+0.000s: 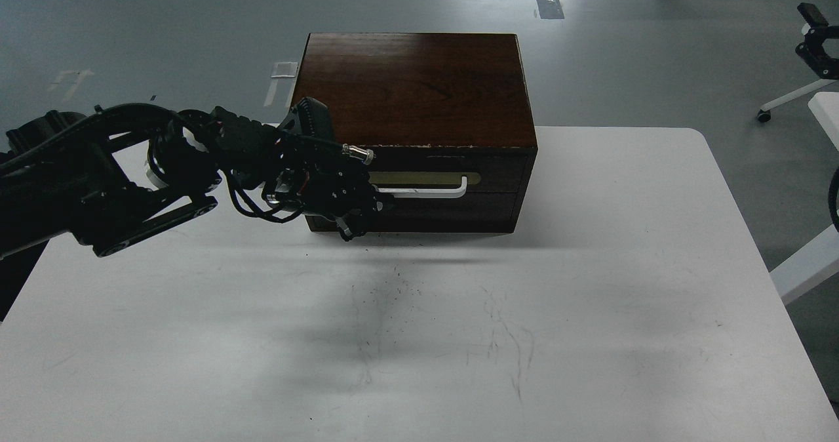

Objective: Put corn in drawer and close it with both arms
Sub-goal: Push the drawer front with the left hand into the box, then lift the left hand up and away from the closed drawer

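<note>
The dark brown wooden box [413,88] stands at the back of the white table [459,337]. Its drawer [491,196] sits pushed in, flush with the box front. The white bar handle [432,191] lies on its beige plate. My left arm comes in from the left. Its gripper [367,212] is against the left part of the drawer front, covering the handle's left end. The fingers are dark and bunched, so I cannot tell whether they are open or shut. The corn is not in view. My right gripper is out of view.
The table in front of the box shows only faint scuff marks [380,311]. A white chair base [793,98] and a white table leg [806,265] stand on the grey floor at the right. A black curved piece [834,199] shows at the right edge.
</note>
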Controlling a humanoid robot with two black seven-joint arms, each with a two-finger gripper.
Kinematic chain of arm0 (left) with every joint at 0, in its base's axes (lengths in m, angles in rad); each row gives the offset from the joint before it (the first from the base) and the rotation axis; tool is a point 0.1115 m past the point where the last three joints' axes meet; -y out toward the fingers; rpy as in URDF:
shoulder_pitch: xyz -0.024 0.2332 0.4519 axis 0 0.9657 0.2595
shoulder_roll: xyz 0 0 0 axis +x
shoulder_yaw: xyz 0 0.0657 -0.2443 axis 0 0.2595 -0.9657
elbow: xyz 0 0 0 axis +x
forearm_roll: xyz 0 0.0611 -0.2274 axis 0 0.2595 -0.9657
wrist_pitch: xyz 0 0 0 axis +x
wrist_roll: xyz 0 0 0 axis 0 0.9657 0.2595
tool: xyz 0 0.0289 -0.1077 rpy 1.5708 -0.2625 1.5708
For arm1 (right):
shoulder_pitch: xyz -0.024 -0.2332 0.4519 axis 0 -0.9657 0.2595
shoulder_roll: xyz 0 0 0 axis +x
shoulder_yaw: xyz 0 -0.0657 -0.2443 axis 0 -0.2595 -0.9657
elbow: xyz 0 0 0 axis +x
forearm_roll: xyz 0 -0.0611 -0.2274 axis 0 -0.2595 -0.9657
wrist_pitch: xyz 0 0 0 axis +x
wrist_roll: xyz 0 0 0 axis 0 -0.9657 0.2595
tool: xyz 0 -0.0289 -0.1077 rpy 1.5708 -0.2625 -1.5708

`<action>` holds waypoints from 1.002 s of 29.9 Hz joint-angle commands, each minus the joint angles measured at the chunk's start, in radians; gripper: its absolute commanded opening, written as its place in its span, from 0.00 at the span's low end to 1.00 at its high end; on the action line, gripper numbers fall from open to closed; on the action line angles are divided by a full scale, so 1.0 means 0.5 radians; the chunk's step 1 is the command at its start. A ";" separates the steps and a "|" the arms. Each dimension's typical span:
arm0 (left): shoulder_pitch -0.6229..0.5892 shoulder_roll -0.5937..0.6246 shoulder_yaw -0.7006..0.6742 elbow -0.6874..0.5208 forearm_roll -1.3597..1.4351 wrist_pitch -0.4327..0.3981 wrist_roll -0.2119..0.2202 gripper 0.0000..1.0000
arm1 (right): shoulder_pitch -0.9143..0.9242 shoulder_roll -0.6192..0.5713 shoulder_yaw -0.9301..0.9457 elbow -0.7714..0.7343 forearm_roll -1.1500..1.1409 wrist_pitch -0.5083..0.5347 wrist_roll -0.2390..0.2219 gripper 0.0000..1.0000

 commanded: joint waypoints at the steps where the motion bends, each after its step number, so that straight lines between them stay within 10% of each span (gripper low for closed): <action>1: -0.014 -0.019 -0.008 -0.048 0.000 0.004 0.000 0.00 | 0.000 -0.001 0.000 -0.004 0.000 0.000 0.000 1.00; 20: -0.293 0.104 -0.213 -0.321 -1.033 0.010 0.000 0.00 | 0.000 -0.014 0.086 -0.007 -0.003 0.000 -0.006 1.00; 30: -0.274 0.082 -0.498 0.197 -2.957 -0.015 0.000 0.91 | 0.009 0.008 0.316 -0.028 -0.003 0.000 -0.009 1.00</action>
